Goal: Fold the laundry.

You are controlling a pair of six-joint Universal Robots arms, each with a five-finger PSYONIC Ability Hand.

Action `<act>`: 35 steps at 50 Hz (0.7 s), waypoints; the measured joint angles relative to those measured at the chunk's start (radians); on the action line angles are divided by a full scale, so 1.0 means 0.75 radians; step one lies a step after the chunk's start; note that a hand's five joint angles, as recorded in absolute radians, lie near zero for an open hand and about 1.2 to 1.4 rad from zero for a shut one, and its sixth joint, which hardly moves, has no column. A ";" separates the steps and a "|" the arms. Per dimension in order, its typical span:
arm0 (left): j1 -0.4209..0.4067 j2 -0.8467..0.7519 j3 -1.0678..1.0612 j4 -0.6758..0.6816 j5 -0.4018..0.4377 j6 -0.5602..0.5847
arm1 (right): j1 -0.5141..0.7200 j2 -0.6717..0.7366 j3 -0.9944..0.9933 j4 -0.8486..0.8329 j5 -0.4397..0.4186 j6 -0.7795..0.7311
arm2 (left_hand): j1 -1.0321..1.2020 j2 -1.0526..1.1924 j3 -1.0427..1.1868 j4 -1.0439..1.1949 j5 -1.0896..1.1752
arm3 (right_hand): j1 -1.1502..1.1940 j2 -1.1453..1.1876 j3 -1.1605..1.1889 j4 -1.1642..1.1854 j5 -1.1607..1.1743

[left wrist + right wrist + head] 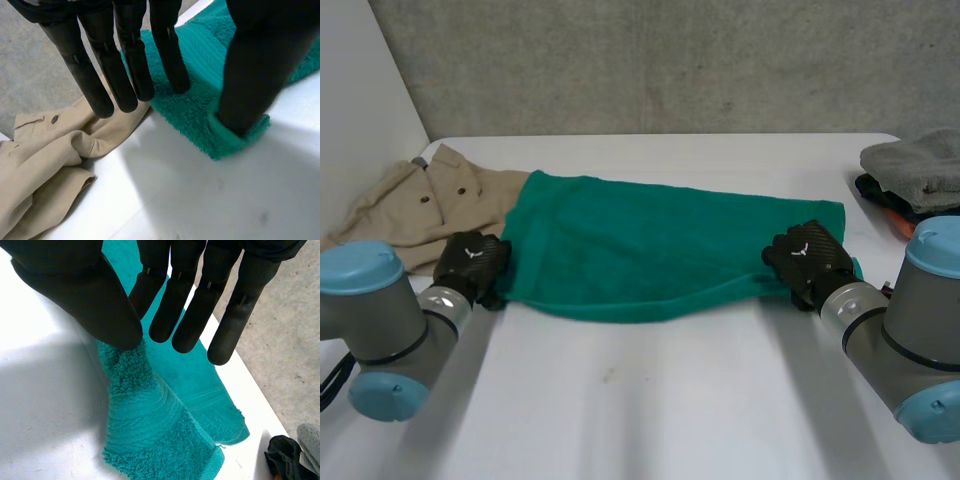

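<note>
The teal terry towel [660, 240] lay lengthwise between both hands: the left hand [472, 262], fingers straight, thumbed its near-left corner, and the right hand [810, 255] pinched its near-right corner.

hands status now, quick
left hand: open, thumb pressing a corner of the green towel
right hand: shut, pinching the green towel near its other corner

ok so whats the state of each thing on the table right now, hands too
green towel, doubled over in two layers, near edge lifted off the table at the right hand
left hand, open, thumb pressing the towel's near left corner
right hand, on the towel's near right corner, grip unclear
beige garment, unfolded, rumpled beside the towel's left end
grey cloth, folded, on top of a dark pile at the table's right edge
</note>
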 measured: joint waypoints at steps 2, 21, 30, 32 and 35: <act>-0.003 -0.006 0.012 0.000 0.004 -0.003 | -0.001 -0.001 -0.001 -0.001 0.000 0.001 | 0.280 0.282 0.265 0.270 0.272 | 0.000 0.000 0.000 0.000 0.000; -0.060 0.503 -0.176 -0.582 -0.038 0.101 | -0.025 -0.124 -0.040 0.331 -0.013 -0.153 | 0.325 0.399 0.393 0.405 0.367 | 0.000 0.000 0.000 0.000 0.000; -0.083 0.697 -0.282 -1.122 -0.103 0.604 | -0.121 -0.205 -0.060 0.925 -0.019 -0.536 | 0.325 0.401 0.393 0.405 0.367 | 0.000 0.000 0.000 0.000 0.000; -0.090 0.688 -0.262 -1.138 -0.127 0.661 | -0.141 -0.189 -0.081 0.987 -0.017 -0.580 | 0.325 0.401 0.393 0.405 0.367 | 0.000 0.000 0.000 0.000 0.000; -0.112 0.640 -0.204 -1.072 -0.149 0.661 | -0.145 -0.144 -0.120 0.977 -0.013 -0.578 | 0.325 0.402 0.393 0.405 0.367 | 0.000 0.000 0.000 0.000 0.001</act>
